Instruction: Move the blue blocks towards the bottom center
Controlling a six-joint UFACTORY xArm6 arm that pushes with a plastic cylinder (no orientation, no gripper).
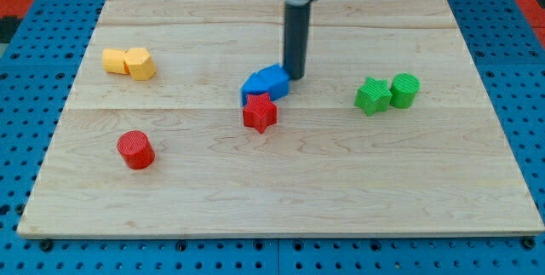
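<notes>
Two small blue plastic blocks lie pressed together a little left of the wooden board's middle, somewhat toward its far half. The blue cube (274, 81) is on the right, sitting flat with one lighter top face showing and an edge turned toward the near side. The blue wedge-shaped block (255, 88) is on the left, touching the cube's left side; motion blur softens its outline, so its exact shape is hard to make out. Together they form one slanted blue cluster, higher at the right.
</notes>
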